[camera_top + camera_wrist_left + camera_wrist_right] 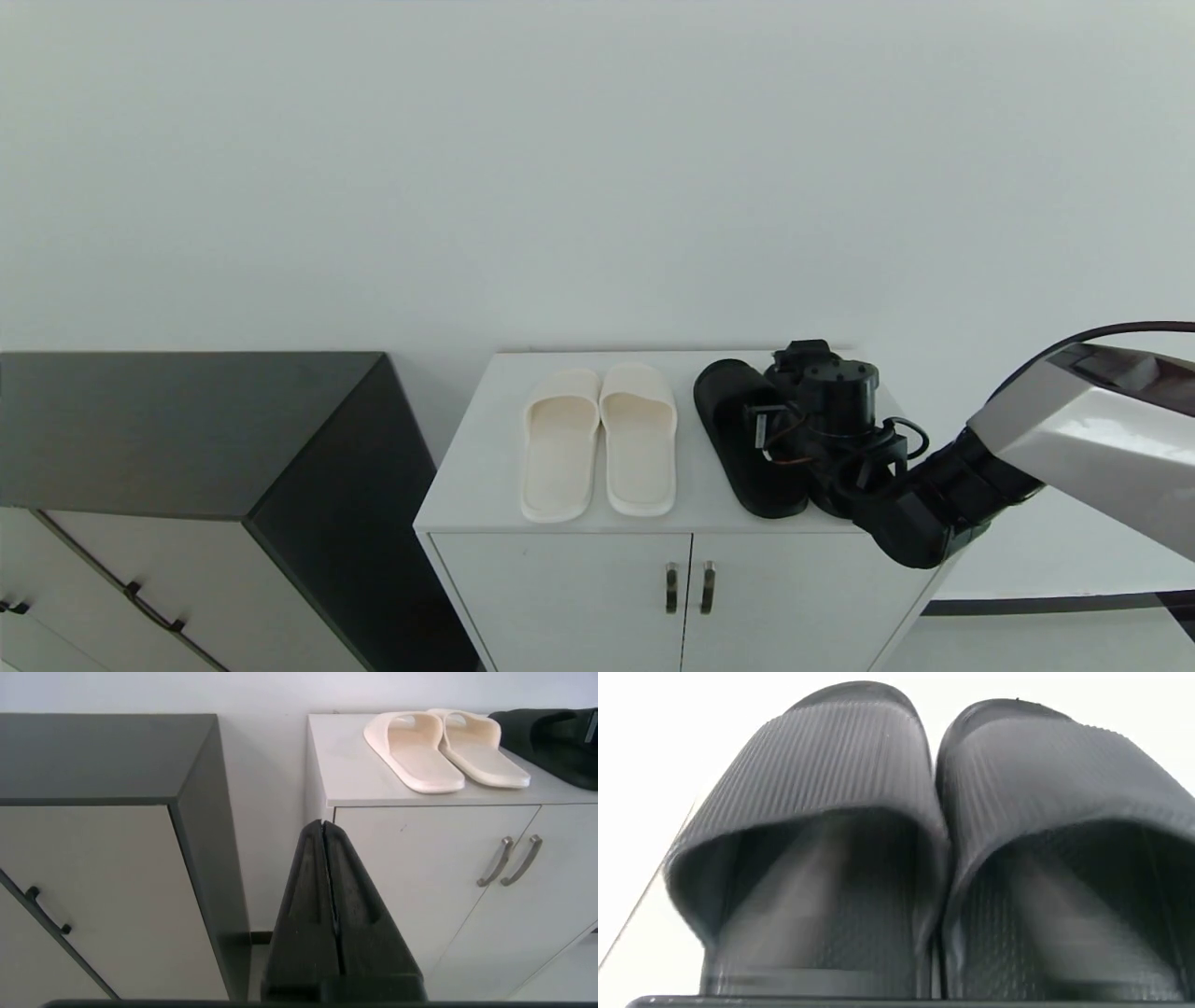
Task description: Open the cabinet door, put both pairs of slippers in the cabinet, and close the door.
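Right gripper [770,425] is sitting right on the black slippers [733,420], over the right end of the white cabinet's top [467,476] — whether it is clamping anything yet, I cannot tell. Its wrist camera is looking straight at the two black straps [831,812], which are lying side by side and touching. Left gripper [324,835] is hanging low in front of the white cabinet's left edge, pressed together and holding nothing. Cream slippers [639,439] are lying as a pair on the middle of the same top, just beside the black ones, toes toward the wall. Both cabinet doors [560,597] are showing shut, with the handles [670,588] meeting at the centre seam under the top.

Step in hand is looking like the grab on the black pair. To do it well: pinching both straps where they are touching, so the pair is lifting as one, and rising straight up so the cream pair is not getting nudged. No door is needing opening first.
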